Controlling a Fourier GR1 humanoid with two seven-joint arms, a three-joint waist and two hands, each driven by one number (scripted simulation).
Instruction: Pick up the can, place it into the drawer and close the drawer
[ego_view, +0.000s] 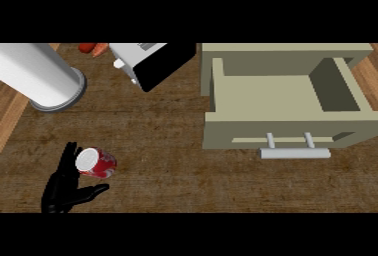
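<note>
A red can (97, 163) with a white top stands on the wooden counter (170, 165) at the lower left. My left hand (65, 191) is right beside it, open: the straight fingers (69, 152) run up along the can's left side and the thumb (94, 190) points out just below it. I cannot tell whether they touch the can. The beige drawer (284, 131) is pulled open at the right, its inside bare, with a grey bar handle (295, 153) on its front. My right hand does not show.
A large white cylinder (40, 75) stands at the upper left. A white and black appliance (151, 62) lies tilted at the top centre, with an orange-red vegetable (94, 48) beside it. Bare counter lies between the can and the drawer.
</note>
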